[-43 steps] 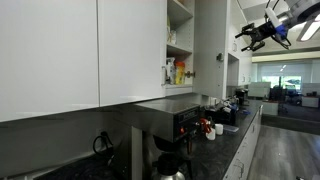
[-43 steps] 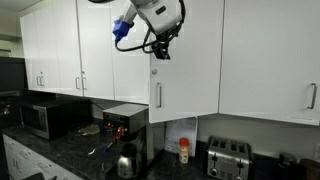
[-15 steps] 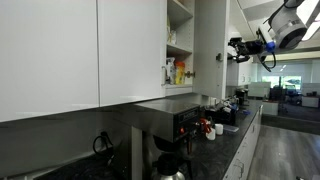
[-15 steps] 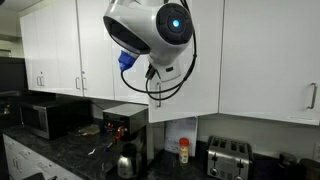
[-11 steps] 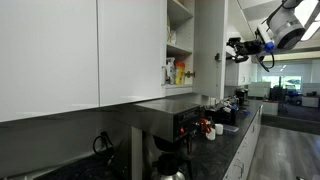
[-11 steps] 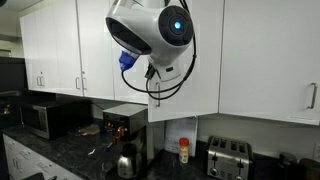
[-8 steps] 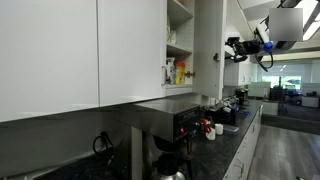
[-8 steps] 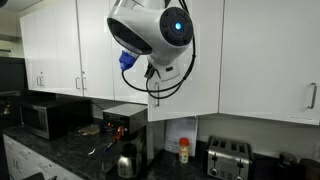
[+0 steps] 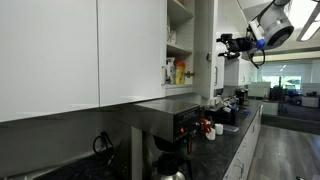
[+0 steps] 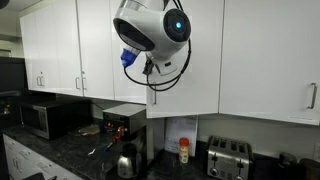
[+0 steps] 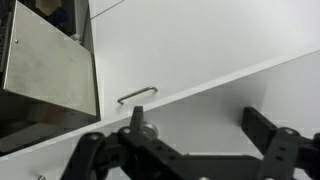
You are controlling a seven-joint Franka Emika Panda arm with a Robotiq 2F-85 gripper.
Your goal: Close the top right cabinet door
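Observation:
The top right cabinet door is a tall glossy white panel standing open, out from the cabinet row. In the wrist view the door fills the lower picture, a slim silver handle beyond its edge. My gripper is open and empty, right at the door's outer face at upper height; I cannot tell whether it touches. In the wrist view both black fingers of the gripper are spread, with only white panel between them. In an exterior view the arm's white wrist body hides the gripper and part of the door.
Open shelves with bottles sit beside the door. A coffee machine stands on the dark counter below. A toaster, a microwave and a kettle also stand on the counter. Closed white cabinets flank the door.
The gripper has moved in toward the open door and now sits against its face. The door itself has swung partway toward closed.

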